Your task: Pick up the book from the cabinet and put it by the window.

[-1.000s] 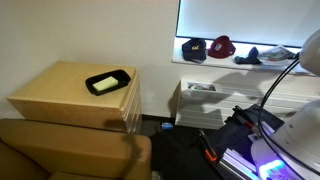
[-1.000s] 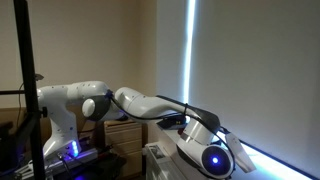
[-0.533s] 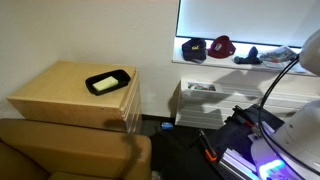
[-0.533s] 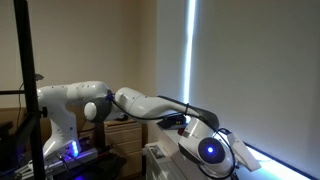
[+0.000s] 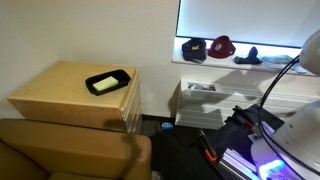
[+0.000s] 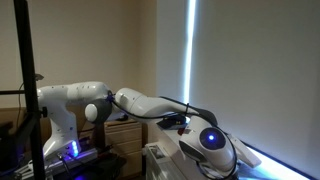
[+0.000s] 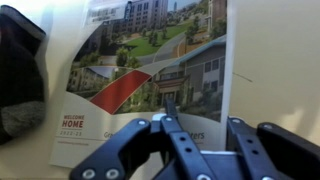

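Now book flat on sill ahead of my gripper; jaws meet its near edge, hold unclear. Let go gently, lift straight, clear dark sock leftward.

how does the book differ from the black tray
The book is white with printed pictures; the tray is black with yellowish contents. The book is thin and flat; the tray has a raised rim. The tray sits on the cabinet; the book doesn't. Both are rectangular.
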